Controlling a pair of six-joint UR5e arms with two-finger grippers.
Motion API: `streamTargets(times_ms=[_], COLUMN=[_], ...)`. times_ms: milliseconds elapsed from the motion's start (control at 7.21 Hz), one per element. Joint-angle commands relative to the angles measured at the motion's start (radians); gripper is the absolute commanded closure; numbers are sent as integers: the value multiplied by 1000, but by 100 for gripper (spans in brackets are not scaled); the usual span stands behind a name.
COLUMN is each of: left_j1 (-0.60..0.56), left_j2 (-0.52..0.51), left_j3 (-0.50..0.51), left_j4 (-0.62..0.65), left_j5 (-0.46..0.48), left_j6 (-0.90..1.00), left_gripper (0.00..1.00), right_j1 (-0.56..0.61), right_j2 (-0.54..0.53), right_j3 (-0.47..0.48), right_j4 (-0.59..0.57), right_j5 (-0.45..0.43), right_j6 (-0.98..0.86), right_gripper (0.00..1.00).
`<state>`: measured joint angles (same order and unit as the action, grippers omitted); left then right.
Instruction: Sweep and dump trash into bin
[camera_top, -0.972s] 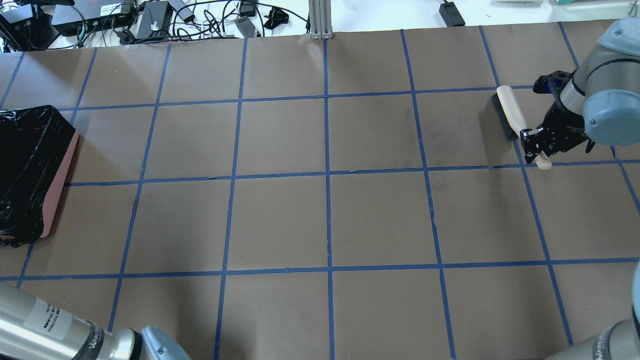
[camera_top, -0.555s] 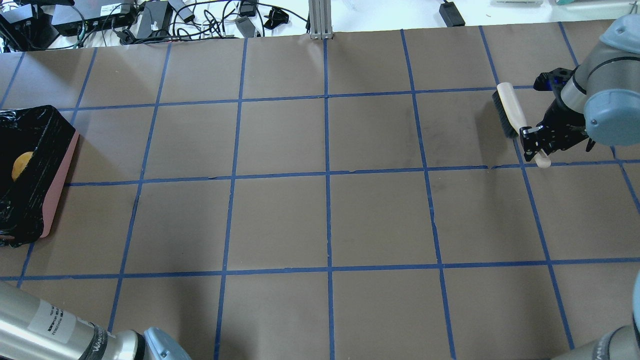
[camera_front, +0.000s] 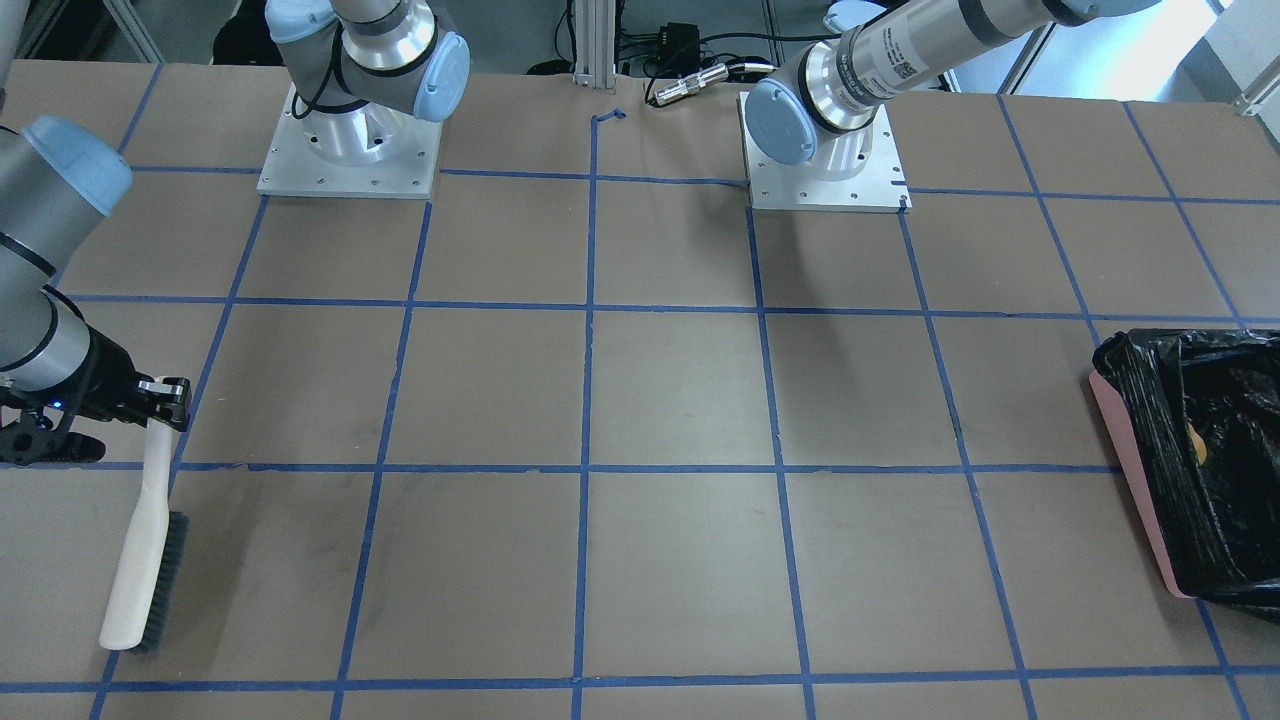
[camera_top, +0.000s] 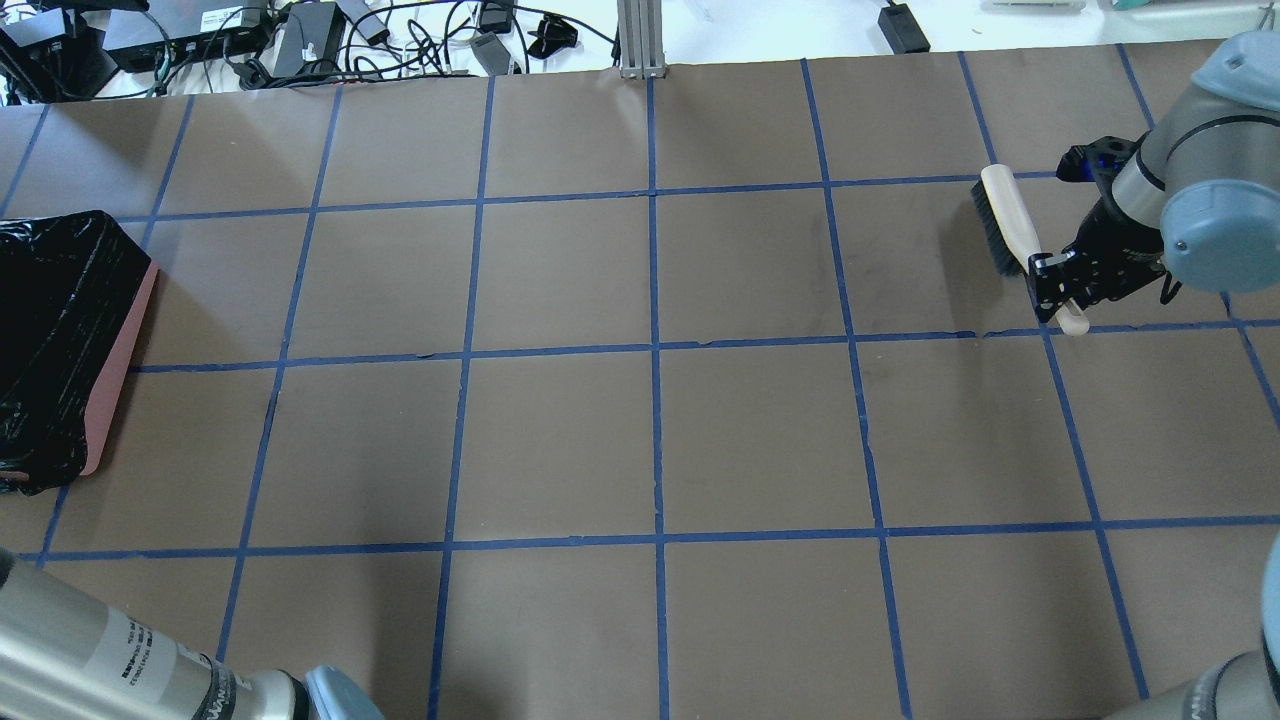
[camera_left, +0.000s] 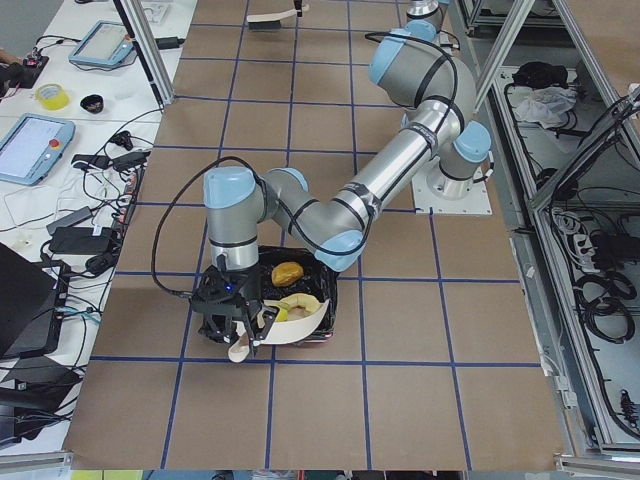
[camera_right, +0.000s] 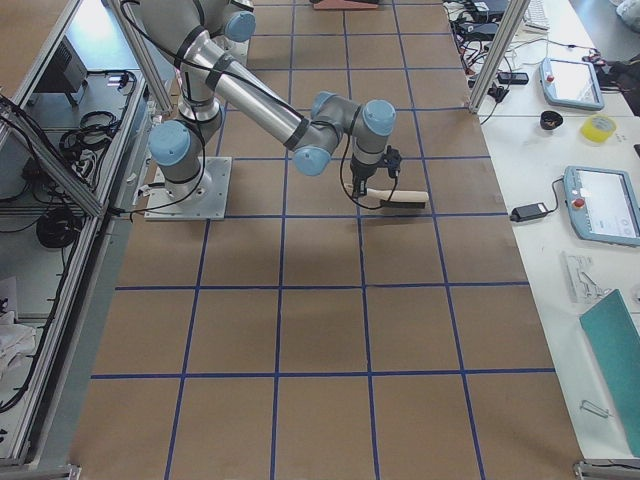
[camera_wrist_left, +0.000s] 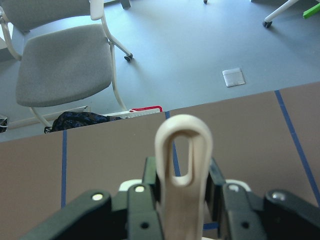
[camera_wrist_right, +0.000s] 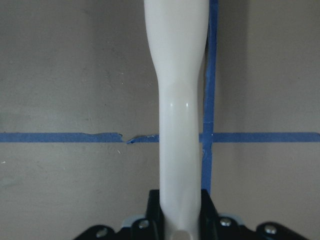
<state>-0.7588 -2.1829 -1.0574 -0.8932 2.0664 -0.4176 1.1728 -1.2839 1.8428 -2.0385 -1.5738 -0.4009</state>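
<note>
Left gripper (camera_left: 233, 322) is clamping the dustpan (camera_left: 302, 318) over the bin (camera_left: 318, 281), lower centre; right gripper (camera_top: 1062, 290) is clutching the brush (camera_top: 1003, 220), upper right.

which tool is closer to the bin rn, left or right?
Left. The left tool holds the dustpan at the bin; the right tool grips the brush at the opposite end of the table.

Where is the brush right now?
In the overhead view, the brush is at far right, its handle gripped by the right end effector, beside a blue tape crossing.
</note>
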Motion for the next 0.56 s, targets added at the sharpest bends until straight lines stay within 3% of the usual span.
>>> streamTargets(times_ms=[0, 416], left_j1=[-33, -53], left_j2=[-5, -2], left_j3=[-28, -36], left_j4=[118, 169], left_j5=[35, 73], left_j6=[2, 13], left_gripper=[100, 100], right_j1=[1, 1], right_j2=[3, 1], right_j3=[4, 13], right_j4=[1, -2], right_j5=[0, 1], right_j6=[8, 11], right_gripper=[77, 74])
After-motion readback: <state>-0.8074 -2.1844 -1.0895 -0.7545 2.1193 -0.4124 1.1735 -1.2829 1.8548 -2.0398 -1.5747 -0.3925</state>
